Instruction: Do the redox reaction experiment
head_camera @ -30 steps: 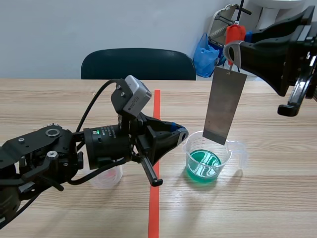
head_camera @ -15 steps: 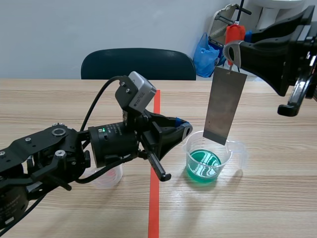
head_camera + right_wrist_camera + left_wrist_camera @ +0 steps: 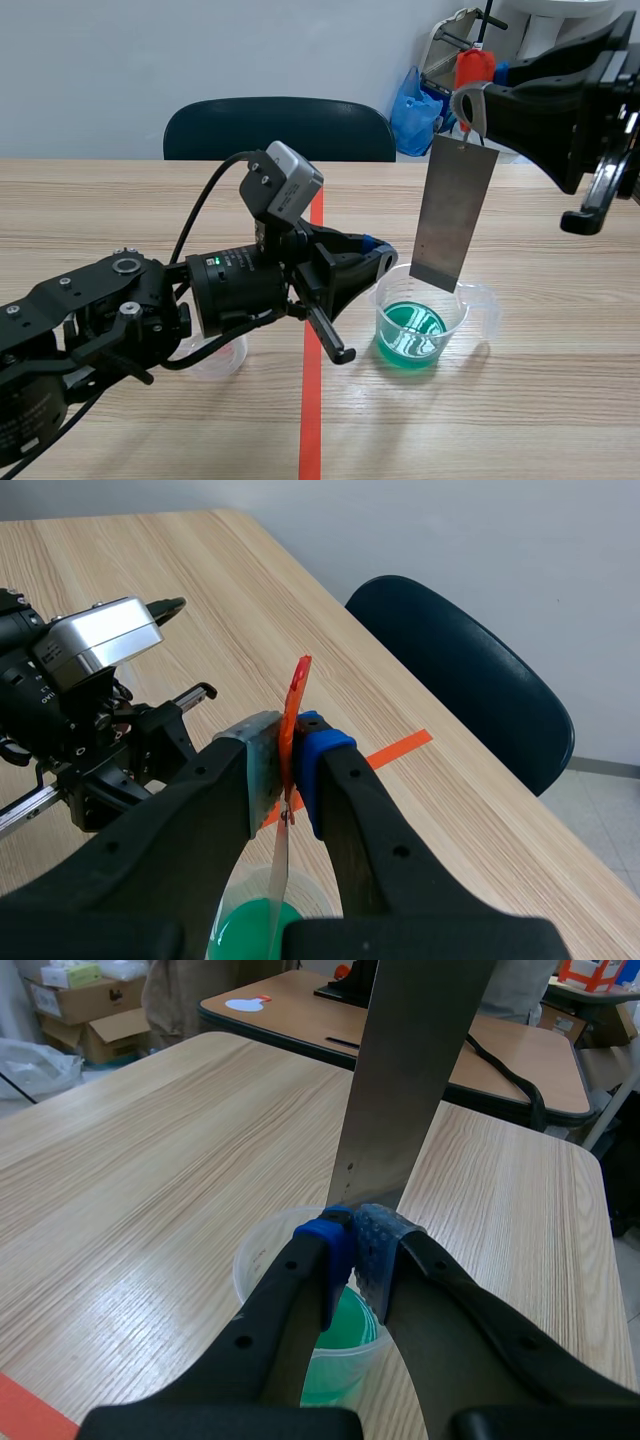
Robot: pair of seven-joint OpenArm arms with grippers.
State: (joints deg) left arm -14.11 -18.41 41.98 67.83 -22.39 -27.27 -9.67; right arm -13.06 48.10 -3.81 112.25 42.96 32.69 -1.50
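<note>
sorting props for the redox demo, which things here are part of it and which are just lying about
In use: metal plate on red tag in right gripper; beaker of green liquid; left gripper; small clear cup.
Lying about: dark chair; blue bag.

A light wood-grain table (image 3: 110,200) fills the scene, and an orange-red tape line (image 3: 311,420) runs from near to far down its middle. At the far edge, just left of the middle, stands a dark blue chair (image 3: 280,128) with a rounded back. Far right, beyond the table, a blue plastic bag (image 3: 413,105) sits before a pale wall (image 3: 200,50). The left wrist view shows a second table (image 3: 300,1010) with a dark edge and a black cable (image 3: 500,1060) on it. Cardboard boxes (image 3: 100,1000) stand beside it.
</note>
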